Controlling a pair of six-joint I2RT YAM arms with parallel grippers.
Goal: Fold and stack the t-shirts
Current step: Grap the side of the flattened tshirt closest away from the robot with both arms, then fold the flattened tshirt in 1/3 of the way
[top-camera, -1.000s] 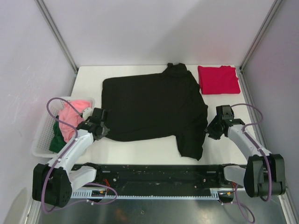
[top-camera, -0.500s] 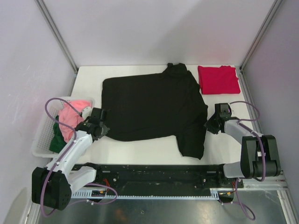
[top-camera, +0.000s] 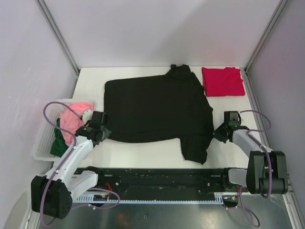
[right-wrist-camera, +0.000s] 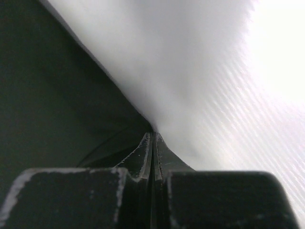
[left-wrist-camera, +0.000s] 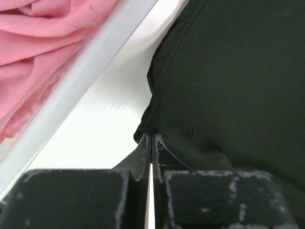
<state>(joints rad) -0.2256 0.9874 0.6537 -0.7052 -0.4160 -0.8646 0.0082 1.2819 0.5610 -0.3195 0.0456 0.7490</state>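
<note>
A: Where is the black t-shirt laid?

B: It is spread flat across the middle of the table. A folded crimson t-shirt is set just beside it, at the far right corner.

A: How are the left fingers seen?

B: They are pressed fully together, and the near left corner of the black cloth is pinched between their tips, close to the white basket.

A: And the right fingers?

B: These are closed as well, with the shirt's right edge caught at their tips, low against the table.

A: What is kept in the basket?

B: A pink garment is heaped over a dark green garment.
</note>
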